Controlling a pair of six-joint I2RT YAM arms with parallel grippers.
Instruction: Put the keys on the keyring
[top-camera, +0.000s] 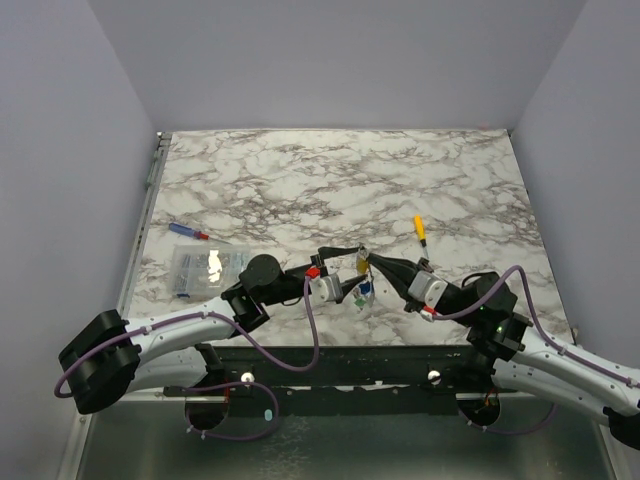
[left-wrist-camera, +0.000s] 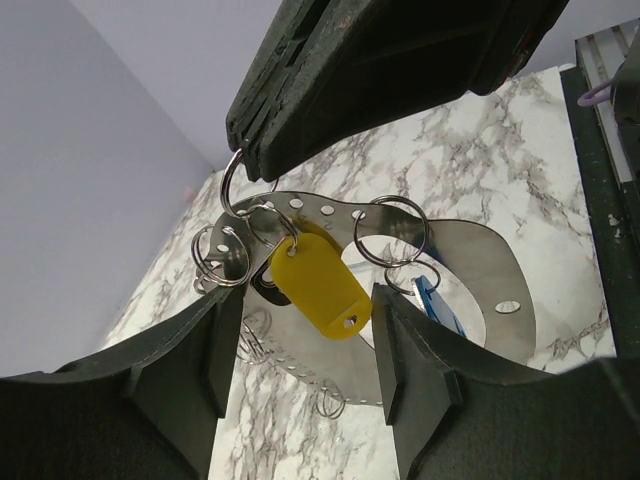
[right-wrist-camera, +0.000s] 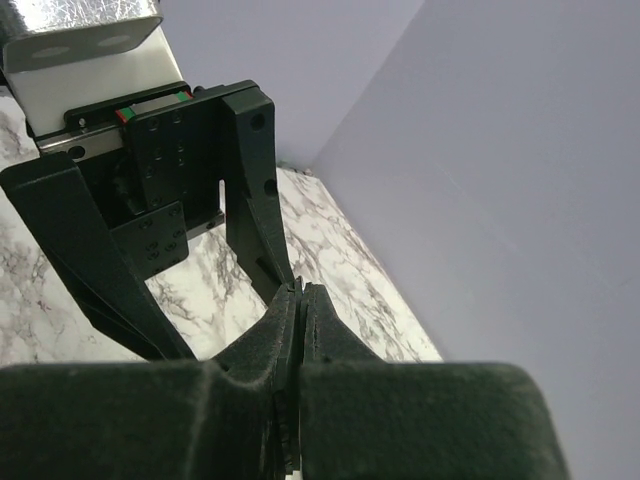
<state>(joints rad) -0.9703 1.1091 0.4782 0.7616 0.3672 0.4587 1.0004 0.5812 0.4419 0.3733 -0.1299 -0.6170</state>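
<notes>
Keyring (left-wrist-camera: 228, 188) hangs pinched in right pincer (left-wrist-camera: 252, 148), just beyond left pincer (left-wrist-camera: 305, 350).

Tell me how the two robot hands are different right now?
The left gripper is open, its fingers either side of a yellow tag; the right gripper is shut, pinching a silver ring. The left reaches from the left, the right from the right. Both are black.

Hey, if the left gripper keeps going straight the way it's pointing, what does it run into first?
Most likely the yellow key tag, hanging dead ahead between the open fingers of the left gripper, with the perforated silver plate just behind; depth is hard to judge.
</notes>
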